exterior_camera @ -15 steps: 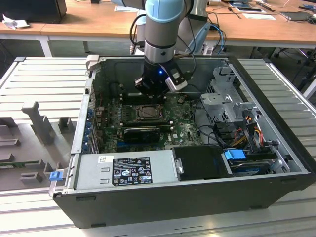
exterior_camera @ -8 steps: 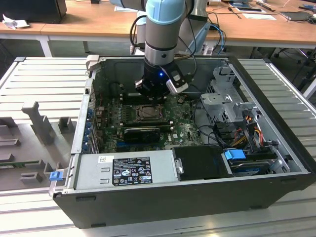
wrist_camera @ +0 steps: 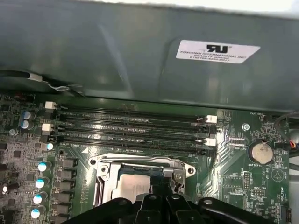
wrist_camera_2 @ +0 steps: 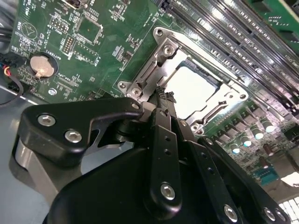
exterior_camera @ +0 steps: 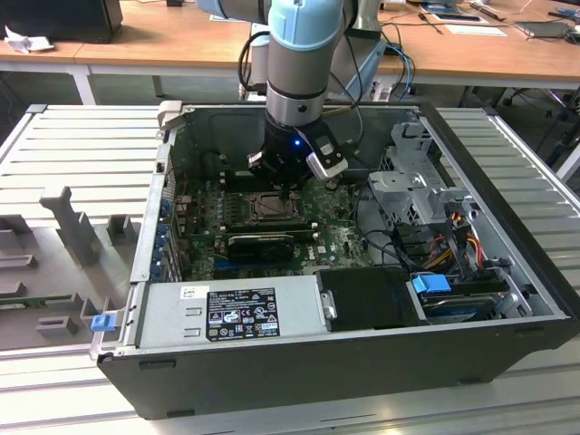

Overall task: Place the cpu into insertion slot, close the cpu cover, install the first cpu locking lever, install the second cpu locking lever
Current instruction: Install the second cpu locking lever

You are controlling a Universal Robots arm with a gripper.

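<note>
Centrally in the exterior view, the open dark grey computer case (exterior_camera: pixel 507 344) holds the green circuit board (exterior_camera: pixel 340 237). The square black insertion slot (wrist_camera_2: pixel 159 51) with metal rim carries the pale silver cpu (wrist_camera_2: pixel 191 86), framed by the cpu cover (wrist_camera_2: pixel 230 93). The black gripper (wrist_camera_2: pixel 164 96), fingers pressed together, hovers at the slot's edge.

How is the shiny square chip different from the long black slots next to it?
The cpu is a pale, shiny square; the memory slots are long, thin and black. The cpu is a single piece lying flat inside a metal frame; the memory slots are several strips in a row, and look empty. The tool hangs right at the cpu's frame, while the memory slots lie apart from it. Both sit on the green circuit board.
</note>
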